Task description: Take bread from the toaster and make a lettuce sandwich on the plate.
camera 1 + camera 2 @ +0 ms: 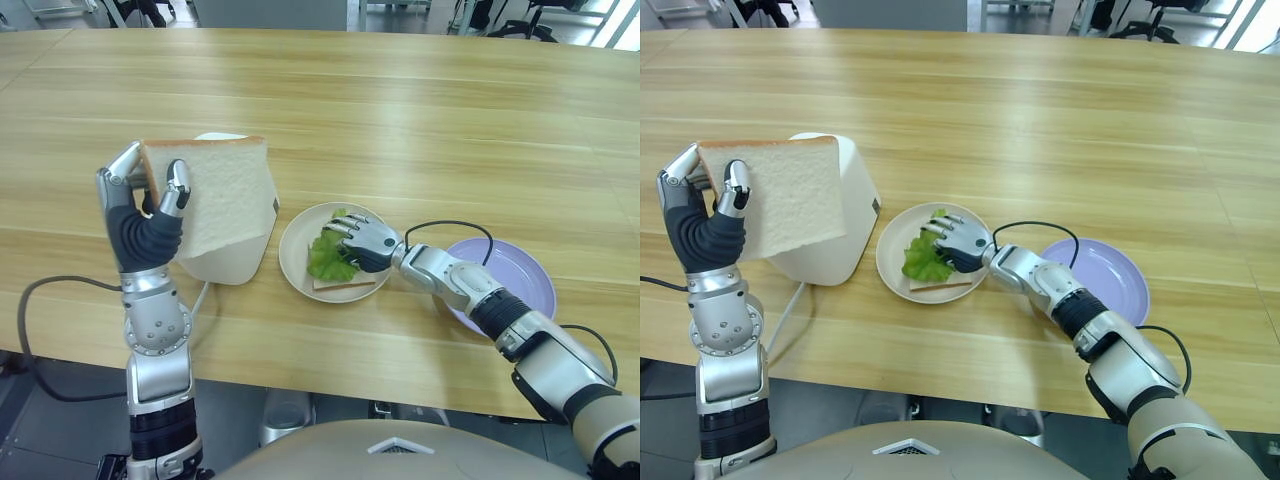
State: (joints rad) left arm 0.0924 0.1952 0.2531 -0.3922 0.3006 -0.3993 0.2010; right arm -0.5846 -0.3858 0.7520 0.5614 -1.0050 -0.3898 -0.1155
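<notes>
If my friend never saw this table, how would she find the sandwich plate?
On the long wooden table, look near the front edge for the cream toaster. Just right of it sits a round cream plate. Unlike the purple plate farther right, it holds a bread slice topped with green lettuce, with the right hand on it.

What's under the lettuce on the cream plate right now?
A bread slice lies under the lettuce, its front edge showing on the cream plate. The right hand rests over the lettuce's right side, so the bread's top and anything in between is covered.
</notes>
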